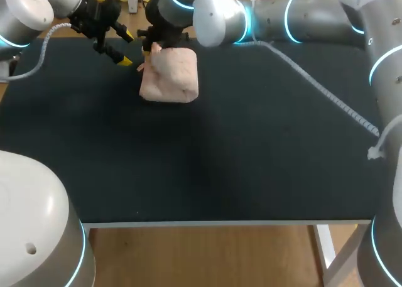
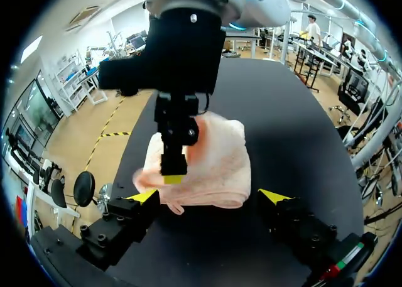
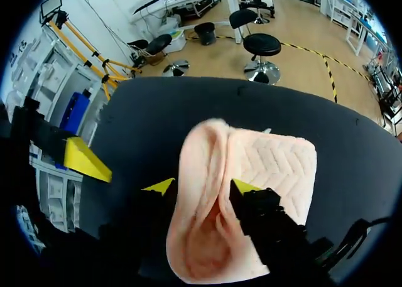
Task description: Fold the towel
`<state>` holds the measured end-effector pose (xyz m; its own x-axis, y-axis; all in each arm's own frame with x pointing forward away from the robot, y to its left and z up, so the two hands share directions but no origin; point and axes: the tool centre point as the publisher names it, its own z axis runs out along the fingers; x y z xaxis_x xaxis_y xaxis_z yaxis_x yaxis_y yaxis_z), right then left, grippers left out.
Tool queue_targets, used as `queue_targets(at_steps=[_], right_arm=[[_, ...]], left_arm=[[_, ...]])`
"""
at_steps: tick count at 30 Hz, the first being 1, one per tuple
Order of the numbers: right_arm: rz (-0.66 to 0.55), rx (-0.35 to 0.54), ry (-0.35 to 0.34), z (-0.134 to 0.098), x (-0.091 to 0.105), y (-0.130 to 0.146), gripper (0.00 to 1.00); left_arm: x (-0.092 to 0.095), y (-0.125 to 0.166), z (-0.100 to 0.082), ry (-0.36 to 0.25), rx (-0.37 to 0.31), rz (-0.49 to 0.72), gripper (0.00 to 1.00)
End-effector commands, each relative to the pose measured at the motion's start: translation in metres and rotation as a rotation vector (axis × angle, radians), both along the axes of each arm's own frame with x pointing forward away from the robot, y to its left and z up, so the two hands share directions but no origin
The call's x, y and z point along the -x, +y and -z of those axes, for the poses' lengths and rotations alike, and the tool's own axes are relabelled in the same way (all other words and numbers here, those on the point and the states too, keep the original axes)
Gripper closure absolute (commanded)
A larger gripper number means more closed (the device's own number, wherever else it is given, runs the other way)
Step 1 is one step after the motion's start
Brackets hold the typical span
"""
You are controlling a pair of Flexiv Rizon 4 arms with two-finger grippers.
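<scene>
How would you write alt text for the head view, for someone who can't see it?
A pink towel, loosely folded, lies at the far side of a black table. The right gripper is letting go of its far edge; the left gripper sits open beside it.

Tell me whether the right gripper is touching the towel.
Touching. The right wrist view shows the right gripper opening around a raised fold of the towel, with its fingers on opposite sides of the cloth.

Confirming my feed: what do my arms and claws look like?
The left arm and right arm are silver-grey tubes with glowing cyan rings. The left claw and right claw are black with yellow wedge tips. A white cable follows the right arm.
</scene>
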<state>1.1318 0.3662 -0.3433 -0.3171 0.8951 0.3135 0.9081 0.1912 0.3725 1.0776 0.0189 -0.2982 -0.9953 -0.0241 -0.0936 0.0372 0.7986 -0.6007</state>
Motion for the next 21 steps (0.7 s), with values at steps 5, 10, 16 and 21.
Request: queue_targets(at_steps=[5,10,16,21], right_arm=[[0.043,0.027,-0.074,-0.052,0.022,-0.023,0.0],[0.033,0.075,-0.122,-0.054,0.019,-0.035,0.0],[-0.028,0.234,-0.201,-0.054,0.021,-0.039,0.0],[-0.028,0.234,-0.201,-0.054,0.021,-0.039,0.0]], left_arm=[[0.0,0.0,0.001,-0.003,0.002,0.0,0.0],[0.0,0.0,0.001,-0.003,0.002,0.0,0.0],[0.0,0.0,0.001,-0.003,0.002,0.0,0.0],[0.0,0.0,0.001,-0.003,0.002,0.0,0.0]])
